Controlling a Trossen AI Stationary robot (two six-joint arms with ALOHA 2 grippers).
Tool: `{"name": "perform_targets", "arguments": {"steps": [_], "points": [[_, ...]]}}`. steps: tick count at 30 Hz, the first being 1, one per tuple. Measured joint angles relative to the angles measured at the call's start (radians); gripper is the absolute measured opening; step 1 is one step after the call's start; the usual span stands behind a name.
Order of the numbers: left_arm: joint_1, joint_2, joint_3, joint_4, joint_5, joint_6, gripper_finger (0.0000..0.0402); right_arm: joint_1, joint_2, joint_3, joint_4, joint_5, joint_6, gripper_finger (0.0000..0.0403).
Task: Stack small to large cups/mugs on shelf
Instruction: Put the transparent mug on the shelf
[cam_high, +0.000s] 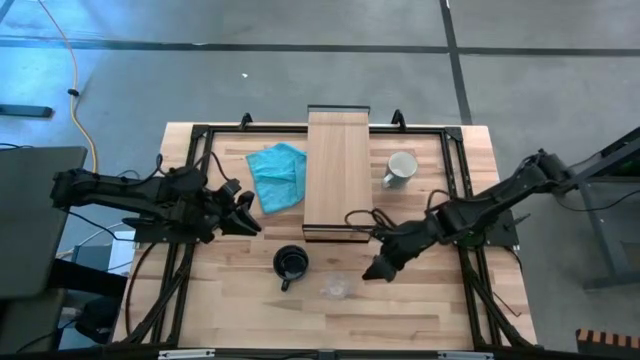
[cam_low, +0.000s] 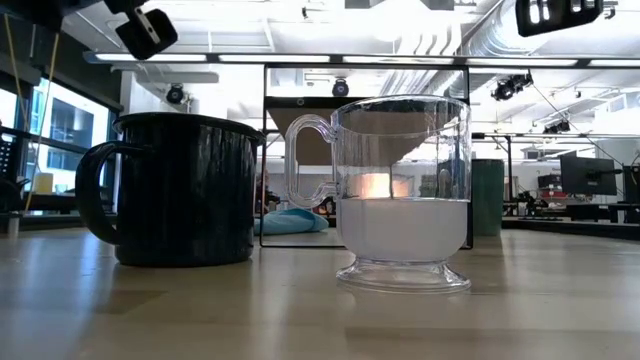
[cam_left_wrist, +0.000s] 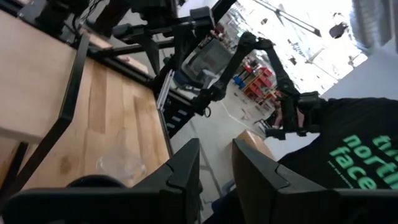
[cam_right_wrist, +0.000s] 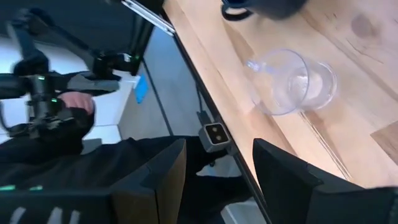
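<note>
Grey concrete floor (cam_high: 560, 90) crossed by dark seams surrounds the light butcher-block wooden table (cam_high: 430, 310); long ceiling strip lights (cam_low: 200, 57) glow beside bright left-side windows (cam_low: 70, 125).

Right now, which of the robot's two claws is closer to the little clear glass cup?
The right gripper. It hangs open just beside the clear glass cup, toward the table's right side. The left gripper is farther off, up past the black mug.

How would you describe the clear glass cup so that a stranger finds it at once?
Start at the light-wood shelf in the middle of the table. In front of its dark open edge stand two vessels: the black mug and, beside it, the clear glass cup. Only the cup is see-through, with a small foot.
</note>
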Motion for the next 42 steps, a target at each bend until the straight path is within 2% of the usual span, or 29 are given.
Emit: {"name": "perform_targets", "arguments": {"steps": [14,25,38,42], "points": [[0.0,-0.014,0.0,-0.049,0.042,0.0,0.0083,0.001,0.203,0.123,-0.076,0.045,0.021,0.0179],[0.0,-0.14,0.0,-0.201,0.041,0.02,0.0083,0.046,0.3,0.298,-0.39,0.148,0.146,0.0179],[0.0,-0.265,0.0,-0.336,-0.016,0.071,0.0083,0.084,0.431,0.386,-0.399,0.178,0.356,0.0179],[0.0,-0.283,0.0,-0.358,-0.021,0.105,0.0083,0.09,0.455,0.41,-0.409,0.219,0.366,0.0179]]}}
